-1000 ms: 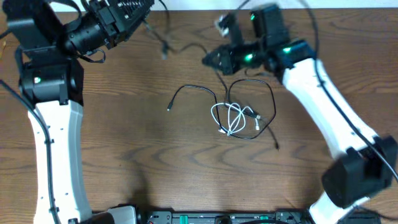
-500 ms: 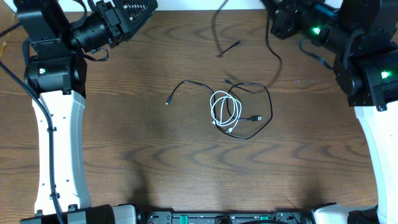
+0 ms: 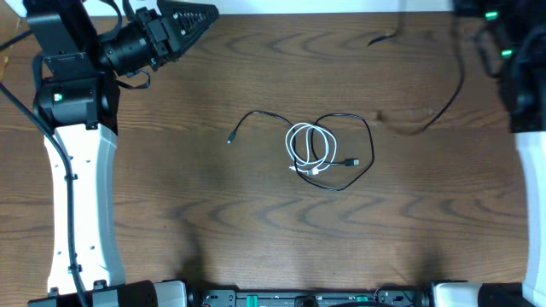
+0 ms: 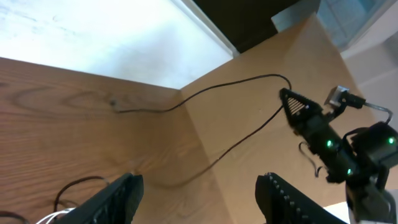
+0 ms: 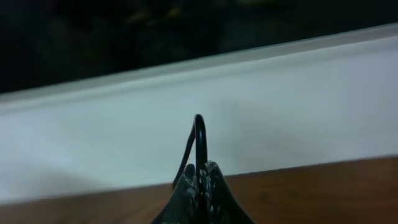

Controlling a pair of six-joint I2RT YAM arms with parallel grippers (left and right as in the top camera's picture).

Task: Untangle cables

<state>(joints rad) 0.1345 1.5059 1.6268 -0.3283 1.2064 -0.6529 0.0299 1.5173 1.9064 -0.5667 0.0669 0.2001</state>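
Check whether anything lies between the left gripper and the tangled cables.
Nothing visible does. Only bare table separates the open left gripper from the cables at the middle. The black cord pinched in the right gripper lies toward the table's right side, off that path.

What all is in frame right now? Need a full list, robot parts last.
white cable: 1, white, coiled at table centre.
looped black cable: 1, black, tangled with the white coil, one end trailing left.
loose black cable: 1, black, slack at the top right of the overhead view, pinched in the right tool.
table: 1, brown wood, under everything.
left arm: 1, white and black, left side.
right arm: 1, black with green lights, right edge, mostly out of frame.
left tool: 1, black, open, empty.
right tool: 1, black, shut on the loose black cable.
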